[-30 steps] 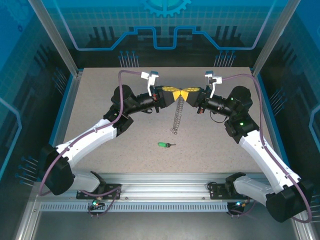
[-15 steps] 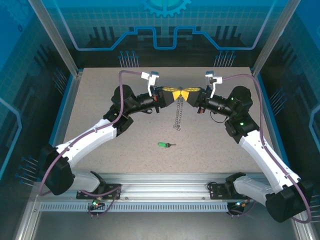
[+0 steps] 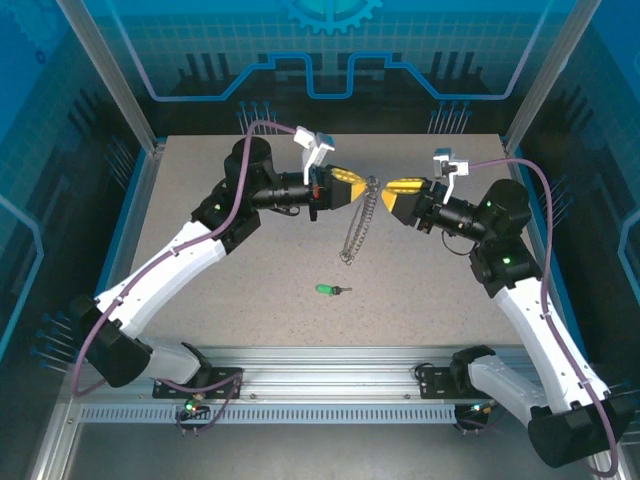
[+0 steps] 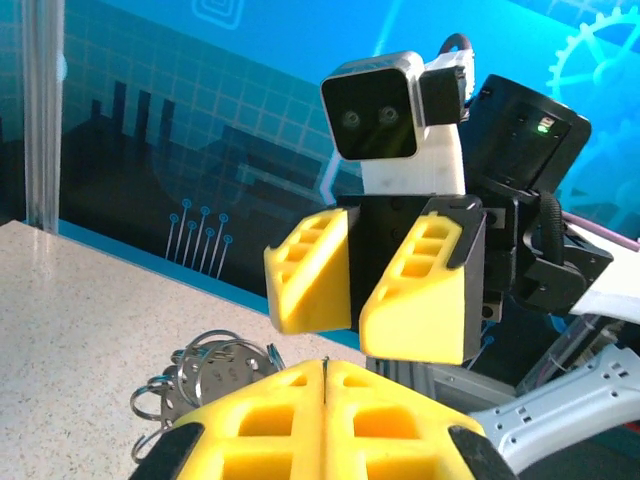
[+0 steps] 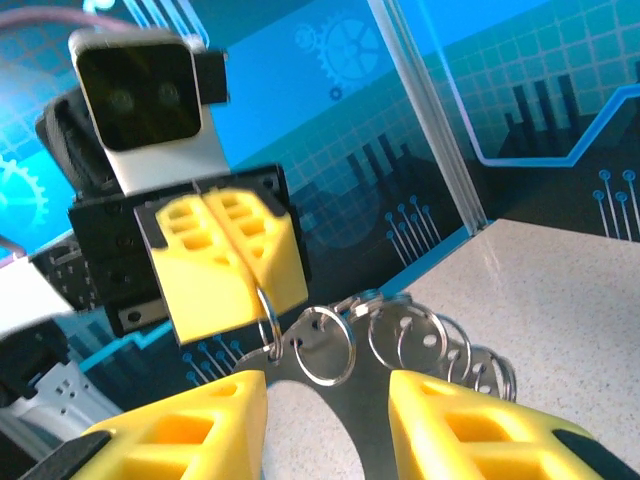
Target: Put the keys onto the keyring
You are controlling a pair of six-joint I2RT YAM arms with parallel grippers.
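Keyring chain (image 3: 356, 225) hangs at centre frame from the left claw (image 3: 366, 186), clamped on its top ring, the pinch hidden inside its closed jaws; it slants down-left. Right claw (image 3: 388, 187) stands partly spread, empty, just beside. Green key (image 3: 328, 290) lies on the tabletop (image 3: 420, 310) below, blade pointing right.

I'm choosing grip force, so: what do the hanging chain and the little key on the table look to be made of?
The keyring chain: probably steel, since its thin linked rings are silvery, polished and catch bright reflections. The key: the head looks like glossy plastic, in an even saturated green; the short blade is grey, likely metal, though too small to be sure.
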